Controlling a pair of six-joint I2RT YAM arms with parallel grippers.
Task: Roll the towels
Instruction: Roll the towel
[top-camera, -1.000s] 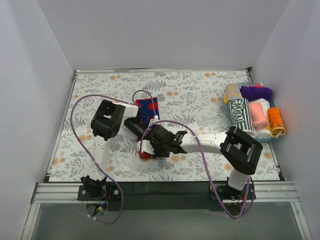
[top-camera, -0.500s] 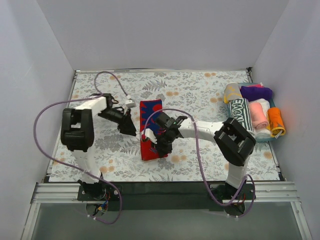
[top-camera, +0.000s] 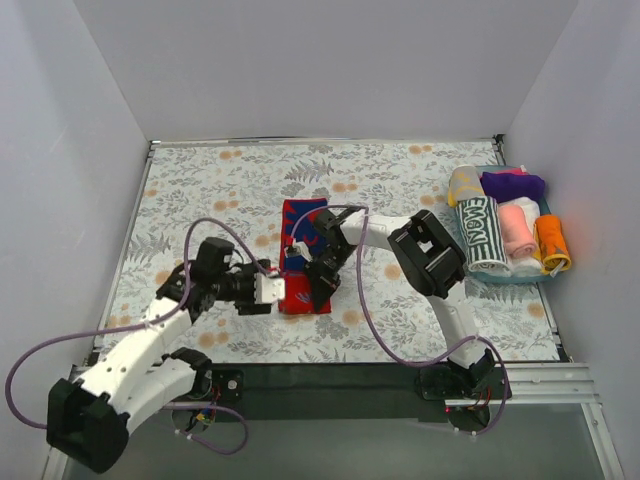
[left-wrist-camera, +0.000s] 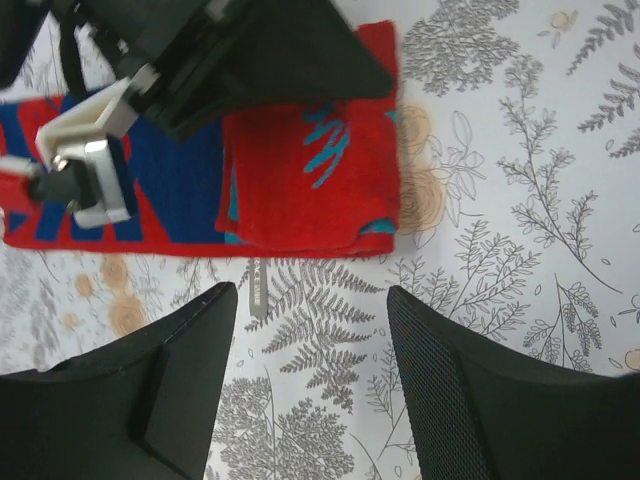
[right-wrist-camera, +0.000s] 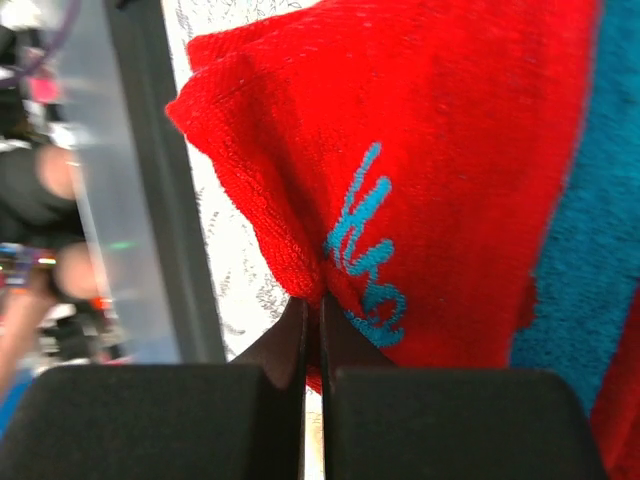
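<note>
Left arm has risen and swung in. Half a second ago its gripper stood off the towel's left side, farther up the table. Now the left gripper (top-camera: 268, 291) (left-wrist-camera: 310, 300) sits just beside the towel's near-left corner, fingers spread wide over the floral table cover (top-camera: 220, 190) and holding nothing.

The right gripper (top-camera: 318, 288) (right-wrist-camera: 312, 305) has stayed on the near end of the red and blue towel (top-camera: 300, 250) (left-wrist-camera: 300, 180). Its jaws are pressed together, pinching a ridge of red cloth. That near end is now doubled over itself, as it already was half a second ago. My read is that the first turn of the roll is started, the rest of the length is still flat, and the left gripper looks set to help at the fold.

Counts:
- Two arms.
- One towel out on the cover, lying lengthwise at table centre.
- One bin (top-camera: 533, 283) at the far right.

The bin holds finished rolls (top-camera: 480, 232). I count five for sure: cream, purple, green with white script, a pink roll (top-camera: 515, 228), and orange. A pale sixth is possible, but I can't tell.
</note>
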